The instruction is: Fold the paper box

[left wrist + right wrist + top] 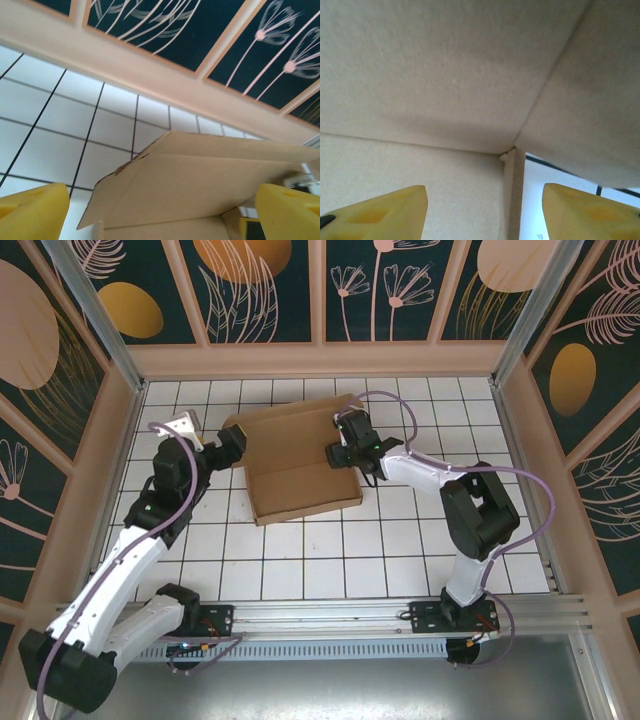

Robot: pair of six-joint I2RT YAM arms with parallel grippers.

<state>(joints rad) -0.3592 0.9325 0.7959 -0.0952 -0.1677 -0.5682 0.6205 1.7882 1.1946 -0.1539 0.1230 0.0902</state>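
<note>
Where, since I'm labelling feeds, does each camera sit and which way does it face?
Top external: above, behind the arm bases, looking down on the tiled table and paper box; both arms, left pincer and right pincer show.
Left wrist: looks across tiles toward the back wall, past the box's raised flap; its yellow fingers at bottom corners.
Right wrist: close against the box's inner corner; yellow fingers below.
Shared: the box, in all three.

A white tiled table top [300, 570] with dark grid lines is lying inside a pale wooden frame [320, 360]. Dark green wall panels [260, 300], painted with pink flower outlines and orange discs, are standing around it on three sides. Slanted metal posts [95, 310] are rising at the far corners. A silver rail [330, 612] is running along the near edge, with a grey metal sheet [400, 690] lying just in front of it.
</note>
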